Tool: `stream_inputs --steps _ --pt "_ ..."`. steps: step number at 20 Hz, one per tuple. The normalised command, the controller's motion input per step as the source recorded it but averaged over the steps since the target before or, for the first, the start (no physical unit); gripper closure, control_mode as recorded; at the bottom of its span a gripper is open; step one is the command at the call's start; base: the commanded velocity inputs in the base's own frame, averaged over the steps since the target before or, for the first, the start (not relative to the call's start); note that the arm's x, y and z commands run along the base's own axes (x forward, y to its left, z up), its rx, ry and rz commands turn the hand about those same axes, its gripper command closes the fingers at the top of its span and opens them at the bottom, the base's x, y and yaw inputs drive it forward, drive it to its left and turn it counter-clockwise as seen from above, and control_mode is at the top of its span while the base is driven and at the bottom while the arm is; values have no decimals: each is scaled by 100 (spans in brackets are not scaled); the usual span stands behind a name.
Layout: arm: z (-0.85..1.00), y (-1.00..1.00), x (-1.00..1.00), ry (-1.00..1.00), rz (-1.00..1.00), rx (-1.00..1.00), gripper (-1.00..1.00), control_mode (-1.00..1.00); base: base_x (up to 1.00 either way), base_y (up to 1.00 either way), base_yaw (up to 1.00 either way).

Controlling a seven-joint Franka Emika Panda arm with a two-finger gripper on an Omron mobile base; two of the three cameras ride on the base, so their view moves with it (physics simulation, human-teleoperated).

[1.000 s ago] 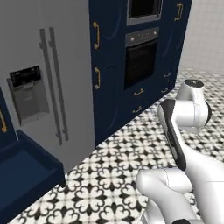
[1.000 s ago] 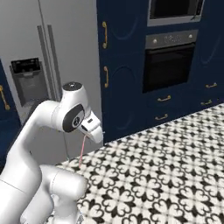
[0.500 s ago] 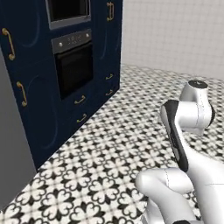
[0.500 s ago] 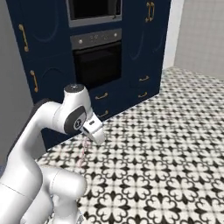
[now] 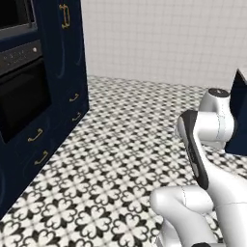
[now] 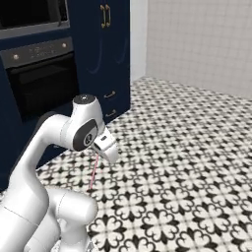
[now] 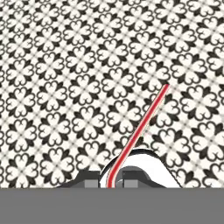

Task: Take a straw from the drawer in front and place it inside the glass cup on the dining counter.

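My gripper (image 7: 109, 178) is shut on the straw (image 7: 139, 131), a thin pinkish-red stick that runs from between the dark fingertips (image 7: 89, 176) out over the patterned floor. In the right base view the straw (image 6: 93, 173) hangs down and slightly left from the gripper (image 6: 100, 153), above the floor and close in front of the arm's base. The glass cup and the drawer are out of view; the edge of the dining counter shows at the right.
Navy blue cabinets with a black built-in oven (image 5: 21, 96) (image 6: 42, 81) and brass-handled drawers (image 5: 75, 108) stand on the left. A white tiled wall (image 5: 169, 38) closes the far side. Black-and-white patterned floor (image 6: 187, 157) stretches ahead. A navy blue edge (image 5: 239, 113) shows at the right.
The base has turned: the fridge has slid out of the picture, the oven has shifted left and the white wall has come into view. The straw stays in my shut gripper.
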Motion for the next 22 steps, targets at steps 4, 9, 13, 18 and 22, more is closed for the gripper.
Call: stream_inputs --steps 4,9,13,18,22 --pt "0 0 0 0 0 0 100 100 100 -47 -36" --pt "0 0 0 0 0 0 100 100 100 -21 -39" --pt "0 0 0 0 0 0 100 100 100 0 -40" --pt "0 0 0 0 0 0 100 100 100 9 -40" --pt "0 0 0 0 0 0 100 100 100 28 -44"
